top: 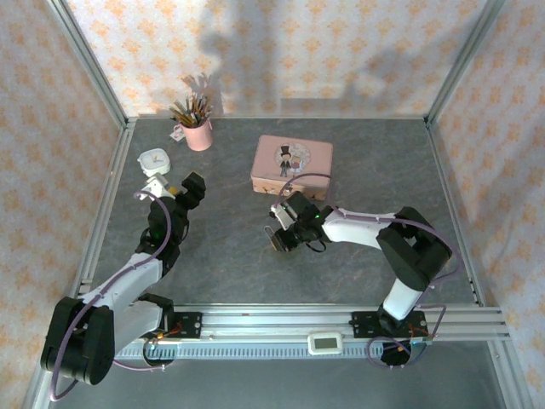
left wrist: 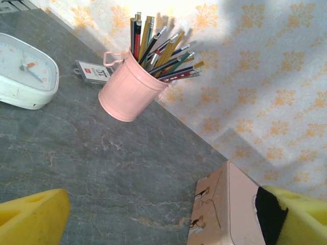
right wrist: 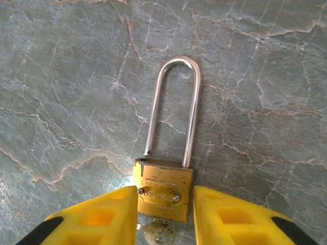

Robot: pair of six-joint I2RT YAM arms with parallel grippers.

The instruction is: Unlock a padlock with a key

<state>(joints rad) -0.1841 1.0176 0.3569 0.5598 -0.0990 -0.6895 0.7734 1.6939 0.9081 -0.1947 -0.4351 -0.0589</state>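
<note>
The brass padlock (right wrist: 163, 186) lies flat on the grey table (right wrist: 61, 76), its long silvery shackle (right wrist: 176, 64) pointing away from me. The shackle's left leg ends just above the body, out of its hole. The key (right wrist: 159, 234) sticks out of the padlock's bottom, its round head between my fingers. My right gripper (right wrist: 164, 198) is open, one yellow finger on either side of the padlock body, with a thin gap on the right. From above, the right gripper (top: 285, 228) is near the table's middle with the padlock (top: 273, 237) at its tip. My left gripper (top: 192, 186) stands wide open, holding nothing.
A pink tin (top: 292, 162) sits just behind the right gripper, its corner (left wrist: 245, 209) close to my left fingers. A pink cup of pencils (top: 198, 132) and a white clock (top: 154, 160) stand at the back left. A small tag (left wrist: 93, 71) lies by the cup (left wrist: 130, 87).
</note>
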